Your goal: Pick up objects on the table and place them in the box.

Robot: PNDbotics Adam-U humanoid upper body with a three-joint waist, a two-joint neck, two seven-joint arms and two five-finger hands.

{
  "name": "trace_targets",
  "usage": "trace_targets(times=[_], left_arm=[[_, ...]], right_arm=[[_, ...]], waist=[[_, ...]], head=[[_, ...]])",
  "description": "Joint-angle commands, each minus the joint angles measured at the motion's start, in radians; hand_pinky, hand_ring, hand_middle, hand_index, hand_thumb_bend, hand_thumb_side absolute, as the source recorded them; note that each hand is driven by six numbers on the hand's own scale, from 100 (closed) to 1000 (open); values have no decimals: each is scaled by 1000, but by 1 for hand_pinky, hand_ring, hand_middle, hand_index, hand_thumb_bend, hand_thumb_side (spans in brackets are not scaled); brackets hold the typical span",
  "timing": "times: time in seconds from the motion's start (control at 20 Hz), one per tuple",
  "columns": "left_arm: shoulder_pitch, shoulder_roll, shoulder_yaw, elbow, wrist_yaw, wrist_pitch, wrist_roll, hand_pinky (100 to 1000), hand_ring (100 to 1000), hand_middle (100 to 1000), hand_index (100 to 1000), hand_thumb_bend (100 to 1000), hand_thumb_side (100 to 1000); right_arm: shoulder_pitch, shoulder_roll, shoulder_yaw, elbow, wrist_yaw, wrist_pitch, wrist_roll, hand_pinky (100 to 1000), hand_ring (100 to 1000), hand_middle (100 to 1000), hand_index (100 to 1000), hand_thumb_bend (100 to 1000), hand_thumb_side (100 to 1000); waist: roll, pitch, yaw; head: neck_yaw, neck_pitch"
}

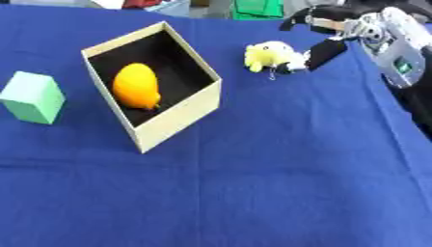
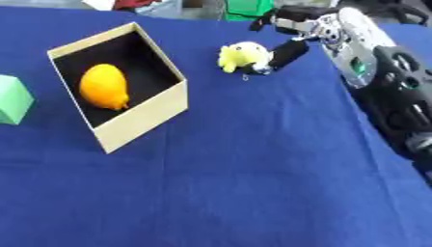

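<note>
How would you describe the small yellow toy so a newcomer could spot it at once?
Start at the open cardboard box on the blue table. Look to its right, toward the far edge, where the robot's right hand reaches in. The small yellow toy lies there at the fingers, pale yellow, unlike the orange fruit inside the box or the green block.
</note>
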Motion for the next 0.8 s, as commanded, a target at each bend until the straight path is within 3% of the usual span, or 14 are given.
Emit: trace_targets(times=[0.05,0.8], left_arm=[[-11,24,10,-16,-3,-1,-3,515,690,706,800,183,1000],[-10,24,10,-16,-4,-1,-3,515,690,706,800,183,1000]], right_arm=[[-25,-15,-2,11,41,8,-25,918,974,853,929,559,554],[-28,-8,-1,26,66,-2,-42,918,974,853,929,559,554]], waist=[[3,-17,0],[3,-17,0]], head=[[-3,-11],[-3,-12]])
